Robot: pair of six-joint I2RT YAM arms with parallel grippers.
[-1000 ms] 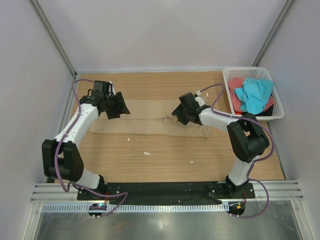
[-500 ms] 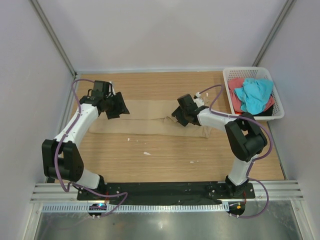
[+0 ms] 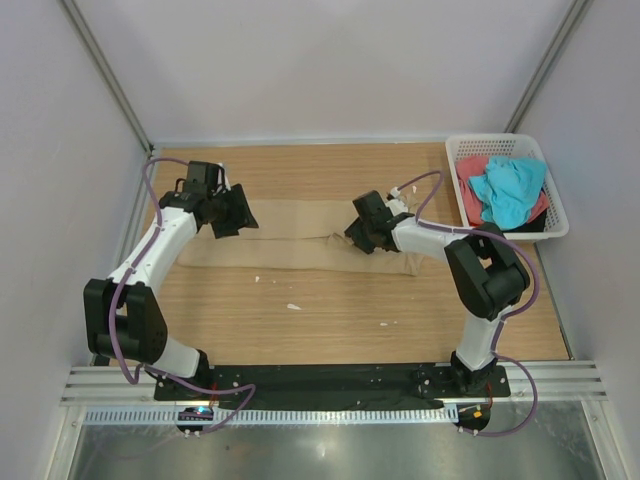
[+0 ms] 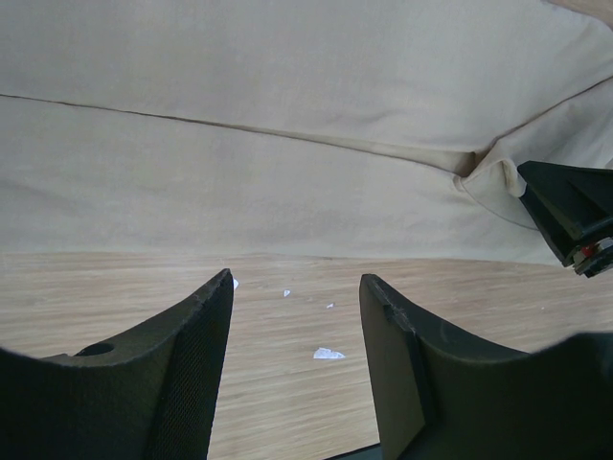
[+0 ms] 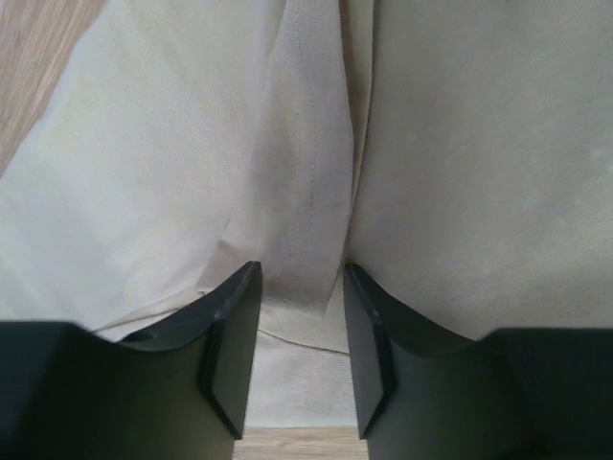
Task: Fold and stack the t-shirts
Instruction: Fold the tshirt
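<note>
bench note. landmark: white lattice basket (image 3: 500,138), at the back right corner of the wooden table (image 3: 330,310).

in the basket: turquoise t-shirt (image 3: 508,190) bunched on top. coral-red t-shirt (image 3: 468,168) lies under it, showing along the basket's left side.

tan t-shirt (image 3: 290,245): out of the basket, laid on the table to the basket's left and well apart from it. it is folded into a long flat band that runs away from the basket. a long crease runs the length of the band, clear in the left wrist view.

right gripper (image 3: 362,228): over the half of the band nearer the basket, pointing down at the cloth. in the wrist view its fingers (image 5: 230,335) stand apart. a stitched, hemmed fold of tan cloth lies in the gap between them. the fold is not pinched. can't tell whether the tips touch the fabric.

left gripper (image 3: 232,212): at the end of the band farthest from the basket. in the wrist view its fingers (image 4: 192,364) are parted with nothing between them. bare wood and the shirt's edge show through the gap. released, holding nothing.

small white scraps (image 3: 293,306) lie on the wood beside the shirt, well to the basket's left.
</note>
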